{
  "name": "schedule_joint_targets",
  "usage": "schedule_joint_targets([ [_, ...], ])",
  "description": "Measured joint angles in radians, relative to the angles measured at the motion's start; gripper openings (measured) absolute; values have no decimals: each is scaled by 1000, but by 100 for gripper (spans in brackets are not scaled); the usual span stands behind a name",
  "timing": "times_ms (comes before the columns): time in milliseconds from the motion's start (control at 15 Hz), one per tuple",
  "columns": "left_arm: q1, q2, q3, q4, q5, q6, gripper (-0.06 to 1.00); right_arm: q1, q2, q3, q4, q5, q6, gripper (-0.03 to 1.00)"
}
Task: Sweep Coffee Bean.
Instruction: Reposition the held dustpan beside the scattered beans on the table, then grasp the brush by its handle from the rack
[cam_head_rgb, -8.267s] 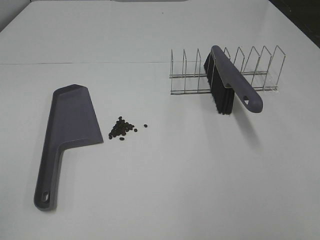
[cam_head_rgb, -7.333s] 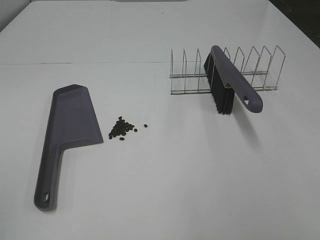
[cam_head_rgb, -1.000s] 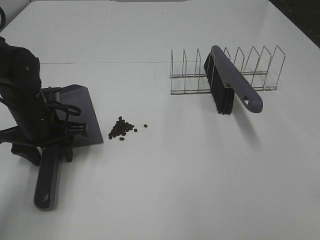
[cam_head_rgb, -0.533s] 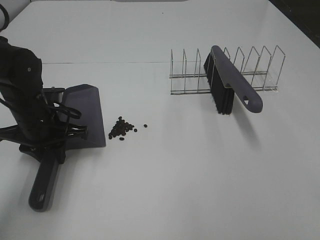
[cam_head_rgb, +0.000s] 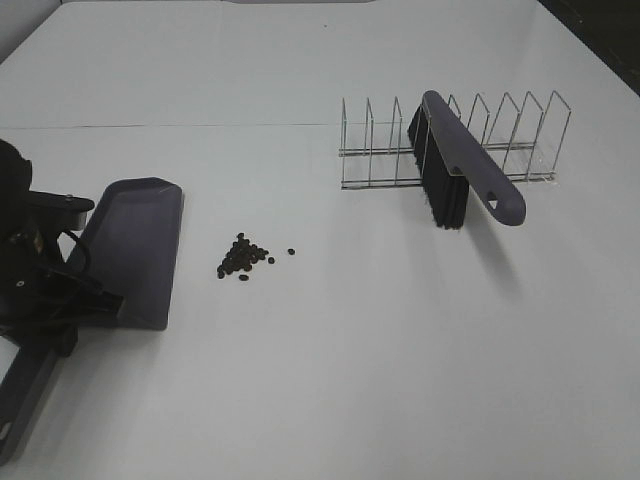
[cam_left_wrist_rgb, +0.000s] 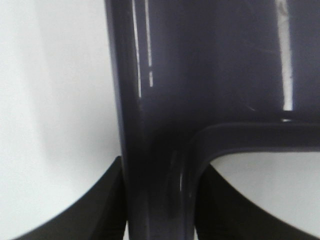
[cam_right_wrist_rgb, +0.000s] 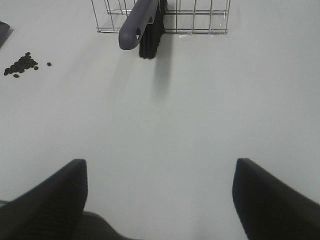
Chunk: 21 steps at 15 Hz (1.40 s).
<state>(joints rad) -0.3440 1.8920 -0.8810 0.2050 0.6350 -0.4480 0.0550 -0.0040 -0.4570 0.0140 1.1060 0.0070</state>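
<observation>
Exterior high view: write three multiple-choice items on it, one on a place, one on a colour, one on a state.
1. Where do the coffee beans lie relative to the dustpan and the brush? A in the dustpan; B on the table between them; C under the brush.
2. What colour is the dustpan? A red; B green; C greyish purple.
3. What is the left hand doing? A shut on the dustpan's handle; B open above the beans; C shut on the brush.
Answers: B, they sit on bare table apart from both; C, its tray shows that colour; A, the left wrist view shows it clamped on the handle.
</observation>
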Motion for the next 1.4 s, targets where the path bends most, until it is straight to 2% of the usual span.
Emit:
schedule_joint_targets([
  [200, 0, -55, 25, 32, -2, 11, 34, 0, 0, 0, 0, 0, 1, 75],
  [400, 0, -57, 25, 41, -4, 11, 34, 0, 3, -6, -4, 0, 48, 75],
  [533, 0, -57, 25, 41, -4, 13, 34, 0, 122, -68, -14, 1, 115, 75],
  [733, 0, -57, 25, 41, -5, 29, 34, 0, 299, -152, -14, 0, 116, 75],
  [1000, 0, -57, 25, 41, 3, 37, 34, 0, 591, -340, -14, 15, 116, 75],
  [1200, 0, -57, 25, 41, 4, 38, 34, 0, 781, -456, -14, 51, 116, 75],
  [1267, 0, -57, 25, 41, 5, 38, 34, 0, 937, -553, -14, 103, 116, 75],
  [1400, 0, -57, 25, 41, 6, 38, 34, 0, 1102, -644, -14, 111, 116, 75],
])
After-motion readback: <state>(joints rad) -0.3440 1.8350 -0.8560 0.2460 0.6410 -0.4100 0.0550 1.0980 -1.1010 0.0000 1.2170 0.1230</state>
